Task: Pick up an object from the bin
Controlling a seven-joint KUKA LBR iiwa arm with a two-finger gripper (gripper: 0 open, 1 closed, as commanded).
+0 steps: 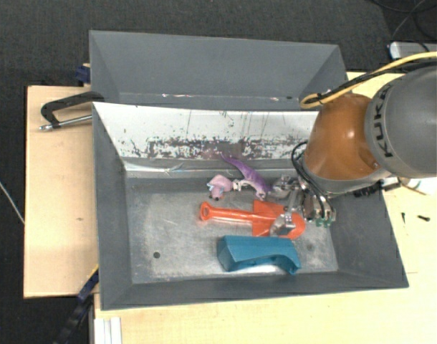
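Now | tool (pixel 299 208) low at right end of orange toy (pixel 233 214) | grip state: cannot tell

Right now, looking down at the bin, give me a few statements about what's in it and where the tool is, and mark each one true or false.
1. The tool is at the right end of the orange handled thing. True.
2. The blue thing lies against the back wall of the bin. False: it lies near the front wall, in front of the orange handled thing.
3. The purple and pink thing lies behind the orange one, near the back wall. True.
4. The arm reaches in from the view's left. False: it comes in from the right.
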